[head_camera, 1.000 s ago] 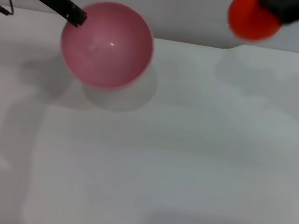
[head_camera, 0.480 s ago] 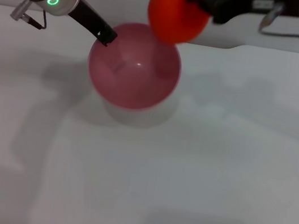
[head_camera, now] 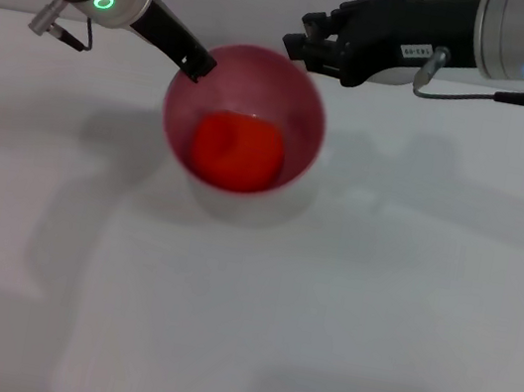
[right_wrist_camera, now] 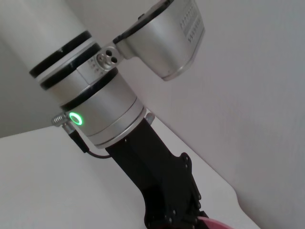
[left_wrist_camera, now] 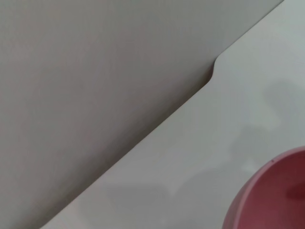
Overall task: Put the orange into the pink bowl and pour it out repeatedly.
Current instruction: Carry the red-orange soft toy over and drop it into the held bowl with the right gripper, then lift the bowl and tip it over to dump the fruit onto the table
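Note:
The pink bowl (head_camera: 306,113) hangs tilted toward me above the white table, at the back centre of the head view. My left gripper (head_camera: 201,67) is shut on its upper left rim. The orange (head_camera: 236,152) lies inside the bowl, at the bottom. Just above the bowl's far right rim, my right gripper (head_camera: 300,47) is open and holds nothing. The left wrist view catches only a part of the pink bowl (left_wrist_camera: 274,195). In the right wrist view I see the left arm's gripper (right_wrist_camera: 174,212) and a sliver of the bowl's rim (right_wrist_camera: 215,224).
The table's back edge (head_camera: 481,90) runs along a grey wall, with a small notch (left_wrist_camera: 212,71) in it. The white tabletop (head_camera: 322,317) stretches out in front of the bowl.
My right gripper carried the orange leftward over the bowl and let it go; the orange now lies in the bowl. The left gripper moved the bowl to the right.

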Motion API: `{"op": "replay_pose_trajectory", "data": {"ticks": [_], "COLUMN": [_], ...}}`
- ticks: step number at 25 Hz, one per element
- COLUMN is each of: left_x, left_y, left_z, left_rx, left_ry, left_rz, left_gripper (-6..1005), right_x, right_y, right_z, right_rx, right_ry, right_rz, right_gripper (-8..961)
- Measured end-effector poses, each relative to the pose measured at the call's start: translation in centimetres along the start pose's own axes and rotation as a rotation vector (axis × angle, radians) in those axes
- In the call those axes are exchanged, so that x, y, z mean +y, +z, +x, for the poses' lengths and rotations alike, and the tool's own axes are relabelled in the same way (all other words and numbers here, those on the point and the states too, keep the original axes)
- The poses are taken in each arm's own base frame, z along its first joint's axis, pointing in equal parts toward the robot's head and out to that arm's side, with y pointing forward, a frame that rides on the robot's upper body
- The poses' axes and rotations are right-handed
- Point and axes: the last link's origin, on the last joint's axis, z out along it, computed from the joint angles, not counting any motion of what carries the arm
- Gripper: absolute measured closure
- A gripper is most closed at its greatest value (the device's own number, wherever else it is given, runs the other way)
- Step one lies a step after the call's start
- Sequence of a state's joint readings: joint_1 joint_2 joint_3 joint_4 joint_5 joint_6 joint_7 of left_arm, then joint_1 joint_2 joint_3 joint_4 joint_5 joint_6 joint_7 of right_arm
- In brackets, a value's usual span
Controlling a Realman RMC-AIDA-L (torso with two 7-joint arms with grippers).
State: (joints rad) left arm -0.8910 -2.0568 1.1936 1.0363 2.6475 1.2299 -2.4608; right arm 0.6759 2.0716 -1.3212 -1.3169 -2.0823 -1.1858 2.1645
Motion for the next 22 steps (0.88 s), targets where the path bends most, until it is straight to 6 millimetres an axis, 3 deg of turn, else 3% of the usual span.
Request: {"op": "replay_pose_trajectory", "data": {"ticks": [8,14,22], "left_x": [0.0,1.0,2.6], "left_y": [0.1,0.9,2.1], "left_z": [-0.1,0.2,0.3], "left_rx": [0.009,0.059,0.103], "left_ry": [0.019,0.083,0.182], "left_rz": [0.001,-0.006,0.021], "left_gripper": [957,957,957], "right_x": [-1.3,-1.8,-3.7], "right_y": [-1.4,-3.4,-7.0], "right_z": [0.5,2.7,7.3], "right_rx": [-0.105,-0.354,-0.694], "right_ry": [-0.002,-0.124,-0.102], "right_rz": [0.101,0.206,0.453], "right_gripper": [499,497,496]}}
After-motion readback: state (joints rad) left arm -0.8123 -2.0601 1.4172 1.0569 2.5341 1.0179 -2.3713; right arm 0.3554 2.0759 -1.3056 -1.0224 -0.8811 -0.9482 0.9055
